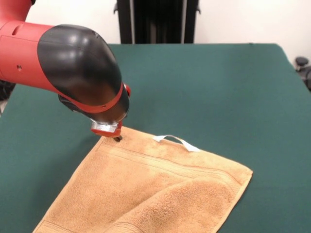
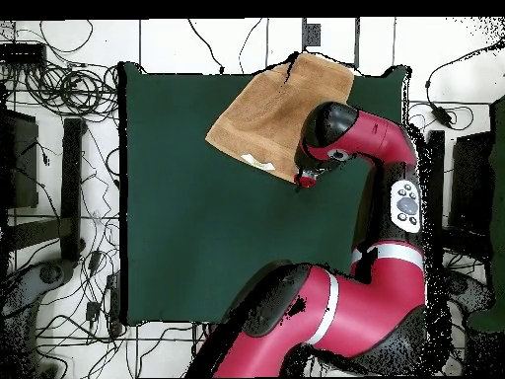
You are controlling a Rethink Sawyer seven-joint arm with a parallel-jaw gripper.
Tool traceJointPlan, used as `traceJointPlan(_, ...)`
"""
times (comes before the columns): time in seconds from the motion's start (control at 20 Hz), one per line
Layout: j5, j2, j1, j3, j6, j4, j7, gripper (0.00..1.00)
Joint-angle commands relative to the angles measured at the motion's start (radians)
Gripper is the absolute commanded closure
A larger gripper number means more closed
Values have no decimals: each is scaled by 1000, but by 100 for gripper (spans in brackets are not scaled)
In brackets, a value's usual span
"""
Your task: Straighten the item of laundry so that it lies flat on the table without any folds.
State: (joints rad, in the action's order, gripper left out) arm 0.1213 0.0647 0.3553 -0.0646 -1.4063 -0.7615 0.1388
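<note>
Golden-tan terry is seen in the hand towel (image 1: pixel 146 189), laid on the table (image 1: pixel 218 87) of dark green felt near one edge, set diagonally to the edges. Woven band stripes run near its hem, and one part is folded over. A white loop tag (image 1: pixel 176 141) lies at the hem. The gripper (image 1: pixel 117 138) is pressed onto a towel corner; whether it is open cannot be told.

- Tangled black cables (image 2: pixel 61 84) sprawl across the pale tiled floor (image 2: pixel 178 39) beyond the counter's edges.
- A dark stand (image 1: pixel 156 22) rises against a white wall (image 1: pixel 243 22) behind the counter's far edge.
</note>
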Motion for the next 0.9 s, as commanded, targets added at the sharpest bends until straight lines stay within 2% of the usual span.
traceJointPlan(0.05, 78, -137, -13, 0, 92, -141, 204, 0)
traceJointPlan(0.4, 97, -170, 8, -19, 296, -199, 206, 0)
traceJointPlan(0.9, 157, -179, 38, -39, 760, -319, 280, 0)
